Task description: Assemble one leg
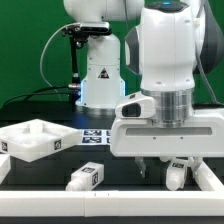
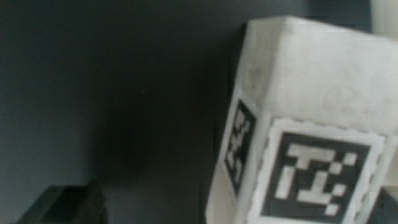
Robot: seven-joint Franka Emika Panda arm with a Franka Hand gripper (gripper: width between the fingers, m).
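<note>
We see the gripper low over the black table, with its fingers spread wide. In the wrist view one dark fingertip sits far out to the side, and there is a dark gap between it and the leg, so nothing is pinched yet. The other fingertip shows only as a dark edge just right of the leg, so we cannot tell if it touches the leg.

In the exterior view the leg sits on the table between the fingers, closer to one finger than to the other. We think the fingers are held wide so they can come down on both sides of the leg without bumping it.

A second leg lies on the table well apart from the fingers; it is not the one being reached for. The big white panel with the raised rim is even farther from the fingers, and the marker board lies flat between that panel and the gripper.

We think the step now is grabbing the leg. The next move calls for getting the leg into the middle of the gap and then squeezing. If it stays off to one side, one finger may push it first, and the little block could slide or tip over.
</note>
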